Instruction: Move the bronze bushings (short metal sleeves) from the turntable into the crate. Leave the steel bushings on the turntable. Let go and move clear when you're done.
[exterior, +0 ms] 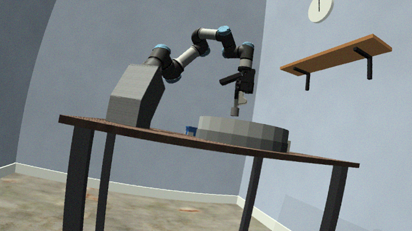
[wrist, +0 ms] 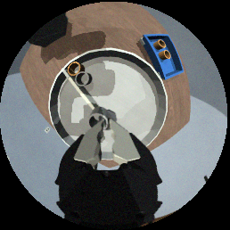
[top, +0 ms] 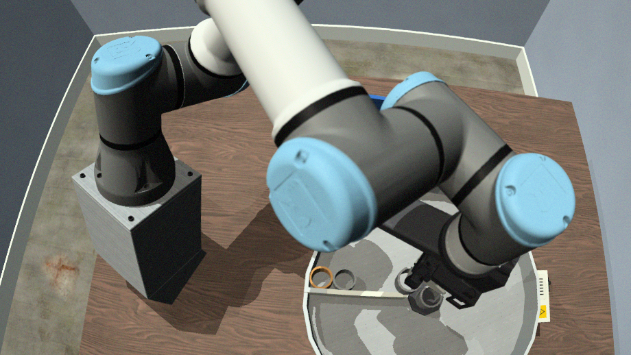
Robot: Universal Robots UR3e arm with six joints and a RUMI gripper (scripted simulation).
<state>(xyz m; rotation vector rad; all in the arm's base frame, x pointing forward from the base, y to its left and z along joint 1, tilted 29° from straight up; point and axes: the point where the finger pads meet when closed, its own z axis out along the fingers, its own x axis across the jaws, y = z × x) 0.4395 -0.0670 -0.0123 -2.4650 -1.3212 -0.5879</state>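
Observation:
My gripper [top: 412, 282] [exterior: 235, 106] [wrist: 107, 119] is shut on the wall of a steel bushing [top: 398, 281] [exterior: 234, 111] [wrist: 93, 119], which hangs upright above the turntable [top: 503, 326] [exterior: 243, 128] [wrist: 138, 98], near its centre. On the turntable, by the rim, a bronze bushing [top: 311, 277] [wrist: 69, 70] stands beside another steel bushing [top: 333, 280] [wrist: 91, 79]. The blue crate [exterior: 191, 128] [wrist: 172, 70] holds two bronze bushings [wrist: 160, 44] [wrist: 165, 54]. In the top view the arm hides most of the crate.
A pale divider [top: 361, 293] [wrist: 81, 90] runs from the turntable's rim to the dark hub [top: 417, 306] at its centre, close to the held bushing. The turntable has a raised wall. A control box [top: 543, 296] sits outside it. The arm's pedestal [top: 165, 247] [exterior: 123, 109] stands to the left.

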